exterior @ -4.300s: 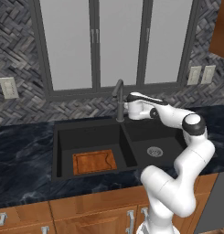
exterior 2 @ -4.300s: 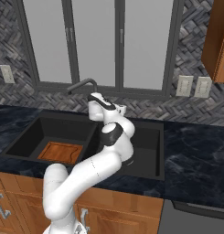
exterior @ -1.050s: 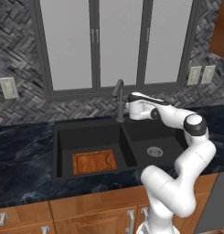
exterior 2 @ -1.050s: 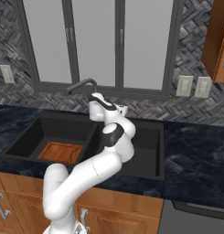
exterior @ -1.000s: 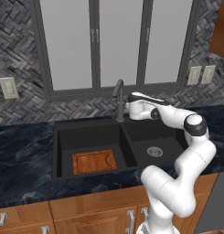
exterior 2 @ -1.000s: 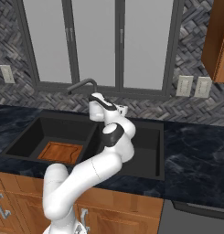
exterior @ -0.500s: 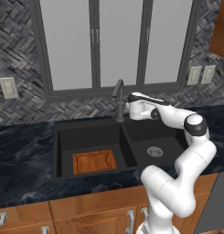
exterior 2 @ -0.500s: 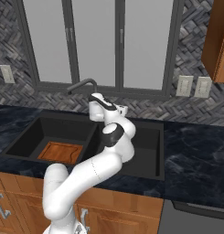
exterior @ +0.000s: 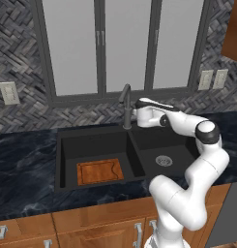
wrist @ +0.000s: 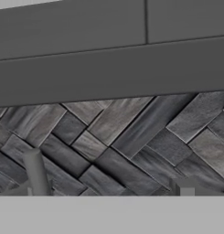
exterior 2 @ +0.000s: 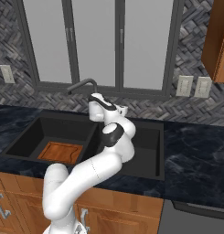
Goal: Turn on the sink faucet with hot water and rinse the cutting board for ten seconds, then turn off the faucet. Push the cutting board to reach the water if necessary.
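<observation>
While I hold the gripper (exterior: 135,115) up at the back of the sink (exterior: 66,145), its fingers spread wide and empty, the sink faucet (exterior: 125,104) stands just left of the fingertips, post upright, spout angled toward the left basin. Whether the fingers touch the post or its lever I can't tell. No water runs, so I judge the turn-on step is not yet done; next move likely needs a short reach left onto the lever.

Cutting board (exterior: 99,171) lies flat in the left basin, near side, long axis left-right, well apart from the gripper and nearer than the spout.

Right base view shows the faucet's curved spout (exterior 2: 81,85) reaching left over that basin. Hand view shows herringbone backsplash tiles (wrist: 131,146), window frame (wrist: 109,68), and a grey post (wrist: 35,171) low left.
</observation>
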Robot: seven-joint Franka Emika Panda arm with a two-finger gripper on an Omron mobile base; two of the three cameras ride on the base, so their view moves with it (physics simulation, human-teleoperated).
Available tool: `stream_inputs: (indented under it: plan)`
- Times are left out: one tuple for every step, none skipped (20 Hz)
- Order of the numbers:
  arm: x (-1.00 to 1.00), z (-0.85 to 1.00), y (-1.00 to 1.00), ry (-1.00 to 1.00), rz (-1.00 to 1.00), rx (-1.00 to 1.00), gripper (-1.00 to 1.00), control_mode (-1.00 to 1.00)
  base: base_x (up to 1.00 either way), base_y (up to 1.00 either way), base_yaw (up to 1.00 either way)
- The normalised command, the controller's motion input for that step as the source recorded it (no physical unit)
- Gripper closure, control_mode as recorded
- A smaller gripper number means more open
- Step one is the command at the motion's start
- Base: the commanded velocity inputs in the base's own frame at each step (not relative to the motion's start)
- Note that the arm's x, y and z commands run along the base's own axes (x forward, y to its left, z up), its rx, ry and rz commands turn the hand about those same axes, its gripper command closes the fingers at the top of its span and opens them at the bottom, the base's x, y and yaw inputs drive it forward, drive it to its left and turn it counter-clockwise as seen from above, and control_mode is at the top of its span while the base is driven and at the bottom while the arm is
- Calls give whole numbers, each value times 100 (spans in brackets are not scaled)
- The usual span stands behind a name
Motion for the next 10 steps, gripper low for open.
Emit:
stream_inputs:
  plan:
    - [-21,0,-19,0,0,0,-100,-100,0,0,0]
    - [-22,0,-19,0,0,0,-100,-100,0,0,0]
    - [-23,0,-19,0,0,0,-100,-100,0,0,0]
    - [-24,0,-19,0,0,0,-100,-100,0,0,0]
    - [-25,0,-19,0,0,0,-100,-100,0,0,0]
    - [-26,0,-19,1,0,0,-100,-100,0,0,0]
    - [-26,0,-19,1,0,0,-100,-100,0,0,0]
    - [-26,0,-19,0,0,0,-100,-100,0,0,0]
    - [-26,0,-19,1,0,0,-100,-100,0,0,0]
    - [-26,0,-19,0,0,0,-100,-100,0,0,0]
